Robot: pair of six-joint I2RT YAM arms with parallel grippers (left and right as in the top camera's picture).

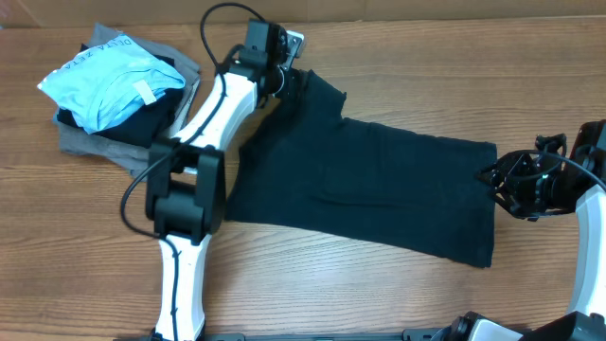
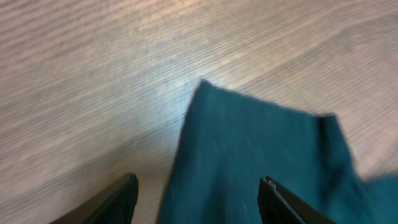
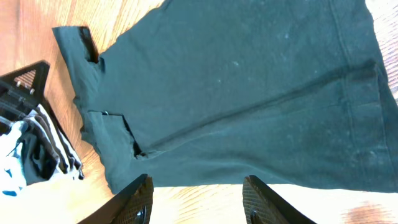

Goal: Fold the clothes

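The clothes [image 1: 379, 189], a black T-shirt, lie flat across the middle of the table as a long folded band running from upper left to lower right. My left gripper [image 1: 289, 76] hangs over the shirt's upper-left end. In the left wrist view it [image 2: 199, 190] is open, with a corner of the dark fabric [image 2: 261, 149] lying beneath, not pinched. My right gripper [image 1: 492, 178] sits at the shirt's right edge. In the right wrist view it [image 3: 199, 193] is open over bare wood, just short of the shirt's edge [image 3: 236, 93].
A pile of other garments sits at the far left: a light blue one [image 1: 109, 80] on top, with a grey one [image 1: 95, 144] under it. The left arm [image 1: 189, 180] reaches over the table just left of the shirt. Bare wood [image 1: 331, 294] shows in front.
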